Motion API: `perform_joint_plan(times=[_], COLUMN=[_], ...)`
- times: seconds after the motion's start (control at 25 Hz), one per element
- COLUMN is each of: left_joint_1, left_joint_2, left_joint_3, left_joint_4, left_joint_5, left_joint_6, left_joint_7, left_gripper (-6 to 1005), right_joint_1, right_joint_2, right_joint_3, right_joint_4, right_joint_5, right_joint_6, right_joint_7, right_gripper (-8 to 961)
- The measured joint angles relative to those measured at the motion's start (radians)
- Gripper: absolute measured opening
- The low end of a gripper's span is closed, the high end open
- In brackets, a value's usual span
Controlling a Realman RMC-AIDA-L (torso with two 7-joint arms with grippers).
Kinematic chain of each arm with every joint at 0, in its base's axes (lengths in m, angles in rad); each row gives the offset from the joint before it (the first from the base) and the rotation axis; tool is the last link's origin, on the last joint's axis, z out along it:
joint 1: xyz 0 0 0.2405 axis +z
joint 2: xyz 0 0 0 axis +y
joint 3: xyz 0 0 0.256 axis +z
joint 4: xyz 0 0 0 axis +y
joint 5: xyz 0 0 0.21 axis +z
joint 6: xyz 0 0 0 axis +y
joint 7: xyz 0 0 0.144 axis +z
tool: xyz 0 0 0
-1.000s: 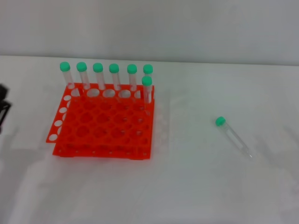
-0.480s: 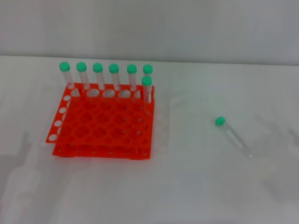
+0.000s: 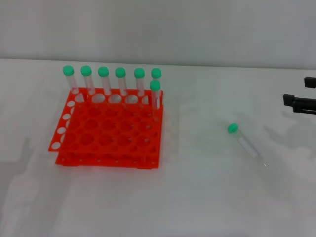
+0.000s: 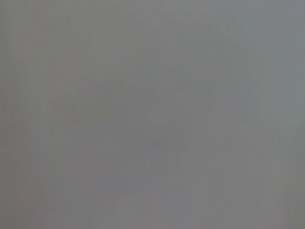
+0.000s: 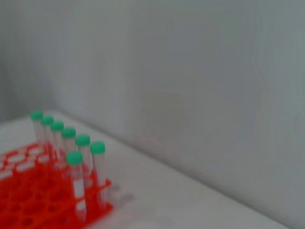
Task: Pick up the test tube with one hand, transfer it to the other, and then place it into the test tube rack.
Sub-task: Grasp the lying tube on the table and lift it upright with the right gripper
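The test tube (image 3: pixel 245 142) lies flat on the white table (image 3: pixel 207 197), well apart from the test tube rack (image 3: pixel 106 129). The right gripper (image 3: pixel 302 93) shows at the right edge, fingers spread apart and empty.

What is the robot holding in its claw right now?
Nothing. The loose tube lies alone on the table, and the right claw is off to its side, not touching it.

Orange-red rack (image 3: pixel 108 133), green-capped clear tube (image 3: pixel 245 142)
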Motion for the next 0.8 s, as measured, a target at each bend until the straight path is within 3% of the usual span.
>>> perform_joint_plan(times=[0.12,0.32,0.52,0.8], left_joint_1=[0.000,0.002,-0.003,-0.010], left_joint_2=[0.001,0.000,0.001,0.001], left_joint_3=[0.002,0.000,0.001,0.004], left_joint_4=[-0.002,-0.012,-0.012,-0.013], left_joint_5=[0.001,-0.001,0.000,0.011], left_joint_6=[-0.011,-0.018,-0.033,-0.038], left_joint_7=[-0.012,-0.012,-0.013,-0.013], left_gripper=[842,837,832,825], right_joint_1=[0.012,0.048,0.121,0.225], right_joint_2=[0.000,0.002,0.005,0.009], right_joint_3=[-0.114,-0.275,-0.385,-0.481], right_joint_4=[-0.193,-0.359,-0.344,-0.179], right_joint_5=[-0.228,-0.528,-0.673,-0.721], right_joint_6=[0.002,0.045,0.113,0.117], right_joint_7=[0.267,0.593,0.761,0.830], right_gripper=[762,744,727,702])
